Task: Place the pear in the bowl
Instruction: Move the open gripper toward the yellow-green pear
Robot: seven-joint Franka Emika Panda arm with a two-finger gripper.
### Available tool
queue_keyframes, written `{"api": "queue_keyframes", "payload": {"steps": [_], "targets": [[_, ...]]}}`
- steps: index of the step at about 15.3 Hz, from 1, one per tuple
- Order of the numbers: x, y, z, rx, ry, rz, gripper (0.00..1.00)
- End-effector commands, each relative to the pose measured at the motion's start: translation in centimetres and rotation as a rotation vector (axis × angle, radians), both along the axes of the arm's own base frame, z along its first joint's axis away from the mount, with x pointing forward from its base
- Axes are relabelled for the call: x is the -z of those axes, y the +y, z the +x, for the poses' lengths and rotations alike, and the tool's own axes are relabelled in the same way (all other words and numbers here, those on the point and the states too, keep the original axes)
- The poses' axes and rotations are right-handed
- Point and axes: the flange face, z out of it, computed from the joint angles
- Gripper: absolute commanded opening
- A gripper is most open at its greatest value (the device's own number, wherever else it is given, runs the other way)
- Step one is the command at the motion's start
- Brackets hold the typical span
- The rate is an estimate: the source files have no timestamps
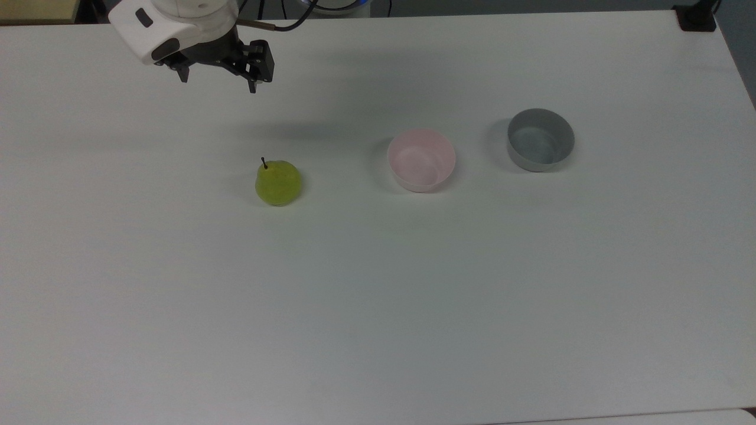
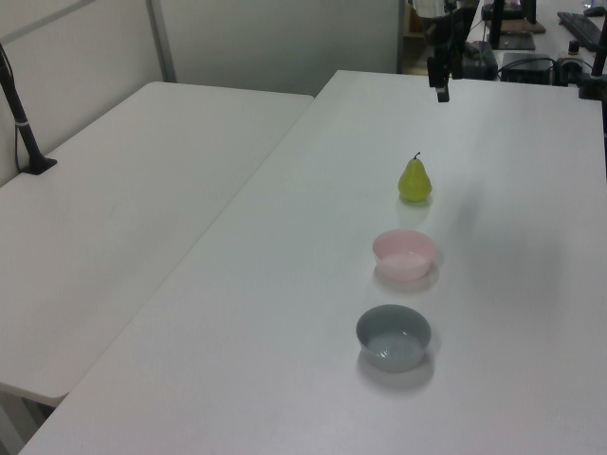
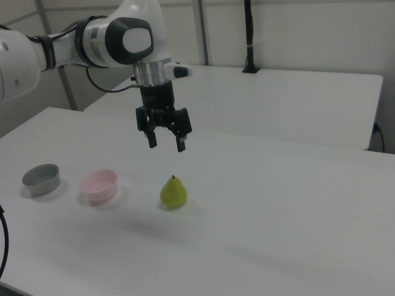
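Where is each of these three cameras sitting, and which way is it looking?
Top view: high above, looking down at the table; end effector at upper left.
Left view: beyond the grey bowl, looking along the row; end effector far off.
Right view: low, beside the table; arm and open end effector above the pear.
All share pear, pink bowl, grey bowl.

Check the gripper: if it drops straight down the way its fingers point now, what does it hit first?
Probably the pear. In the right view the open gripper hangs nearly above it, fingers pointing down. Depth is unclear; the top view suggests an offset, so it may reach bare table beside it.
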Motion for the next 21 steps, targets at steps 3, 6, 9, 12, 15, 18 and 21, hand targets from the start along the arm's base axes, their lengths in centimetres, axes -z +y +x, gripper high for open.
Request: {"api": "queue_keyframes", "payload": {"steps": [3,6,9,12,15,18,21], "targets": [[-0.4,0.4,-1.0,0.021,0.014,0.014,1.00],[-0.4,0.3,-1.0,0.021,0.012,0.014,1.00],[-0.3,0.3,-0.8,0.020,0.008,0.013,1.00],[0.3,0.4,-0.5,0.012,0.005,0.015,1.00],[0.5,0.4,-0.1,0.006,-0.012,0.025,1.00],[3.4,0.3,1.2,0.000,-0.006,0.023,1.00],[6.4,0.7,2.4,-0.013,0.007,0.022,1.00]]}}
